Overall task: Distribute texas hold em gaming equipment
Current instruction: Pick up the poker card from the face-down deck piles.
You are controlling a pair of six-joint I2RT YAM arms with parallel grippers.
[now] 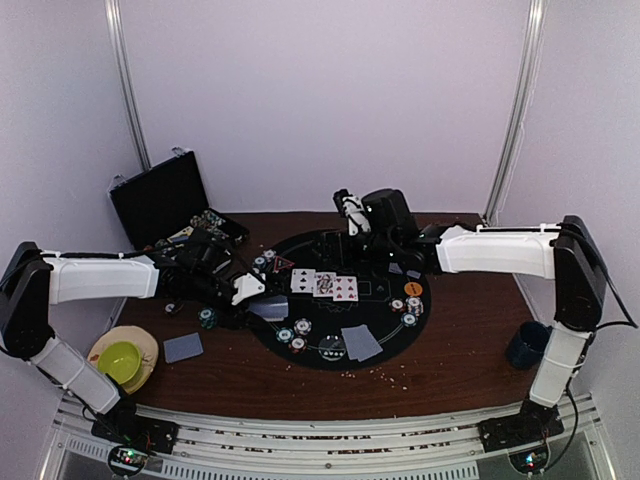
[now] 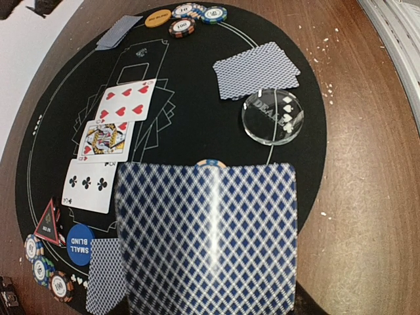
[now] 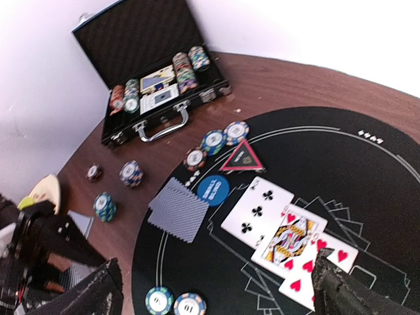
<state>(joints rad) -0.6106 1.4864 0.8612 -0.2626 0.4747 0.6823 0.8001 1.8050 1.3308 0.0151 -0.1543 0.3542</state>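
Playing cards with grey-blue diamond-patterned backs (image 2: pixel 256 70) are lying face down in small sets around the round black felt mat (image 1: pixel 312 252): one set is sitting just beside the clear glass dealer disc (image 2: pixel 272 116), another is lying near the blue small-blind disc (image 3: pixel 212 189), and a single card is resting off the mat on the brown wooden table (image 1: pixel 460 350). Three face-up cards (image 1: pixel 325 285) are lying in a row at the mat's middle (a club card, a court card and a heart card). The left gripper (image 1: pixel 258 298) is clamping one more blue-backed card (image 2: pixel 207 236) and holding it above the mat's left edge; the card is hiding the fingers in the left wrist view. The right gripper (image 3: pixel 216 298) is hovering over the far side of the mat with its fingers (image 3: pixel 92 295) spread wide and nothing between them. Striped round poker chips (image 1: pixel 295 335) are sitting in small stacks along the mat's rim, and a few more are standing on the table between the mat and the black hinged case (image 1: pixel 160 200), which is standing open at the far left with more chips inside. An orange button disc (image 1: pixel 414 289) is lying on the mat's right side. A dark blue mug (image 1: pixel 527 343) is standing at the table's right edge, and a yellow-green bowl (image 1: pixel 120 360) is sitting on a tan plate (image 1: pixel 148 345) at the near left.
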